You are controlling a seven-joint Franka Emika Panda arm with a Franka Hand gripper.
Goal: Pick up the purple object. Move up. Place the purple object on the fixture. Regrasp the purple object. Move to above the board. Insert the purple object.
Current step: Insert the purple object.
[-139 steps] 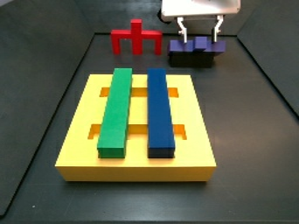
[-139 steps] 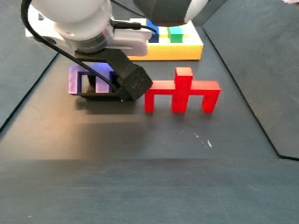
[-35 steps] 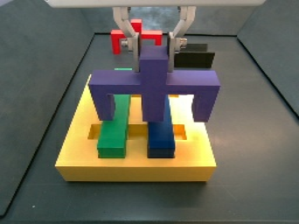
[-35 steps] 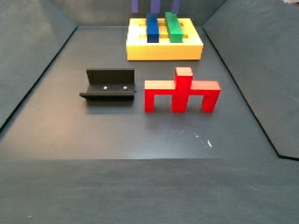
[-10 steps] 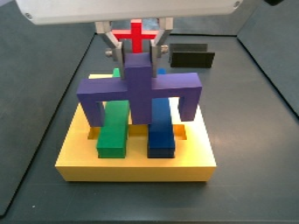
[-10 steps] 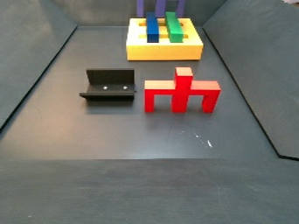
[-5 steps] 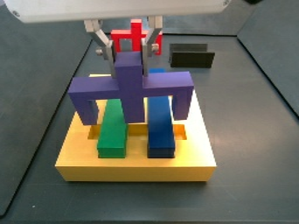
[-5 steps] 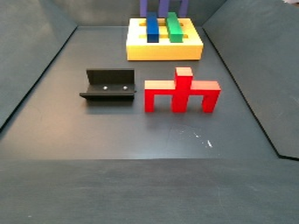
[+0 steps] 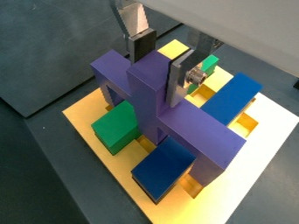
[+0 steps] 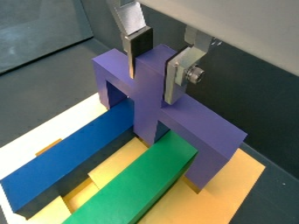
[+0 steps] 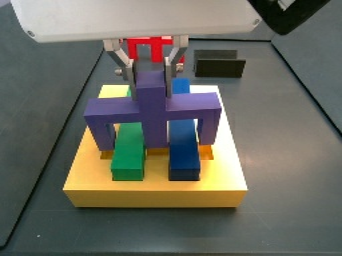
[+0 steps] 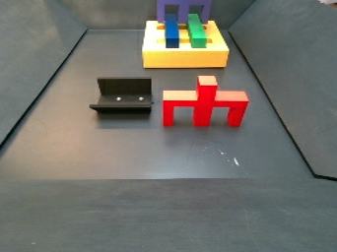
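I see the gripper [image 10: 158,63] over the board [image 11: 94,176], its silver fingers [image 10: 183,73] clamped on the central post of the purple object [image 11: 151,110]. The piece hangs legs-down, crossbar spanning the green bar [image 11: 130,146] and the blue bar [image 11: 185,150]; in both wrist views the legs reach down around the bars, though I cannot tell whether they touch the yellow slab. Behind the board, in a side view, the red forked piece [image 11: 154,45] is partly hidden by the gripper body, and the fixture [image 11: 221,66] stands beside it. From the other side I see the fixture [image 12: 122,96] empty on the floor, just beside the red piece [image 12: 204,104], both well apart from the board [image 12: 184,52]. The floor [image 12: 158,167] is dark grey and matte, with low dark walls around it.
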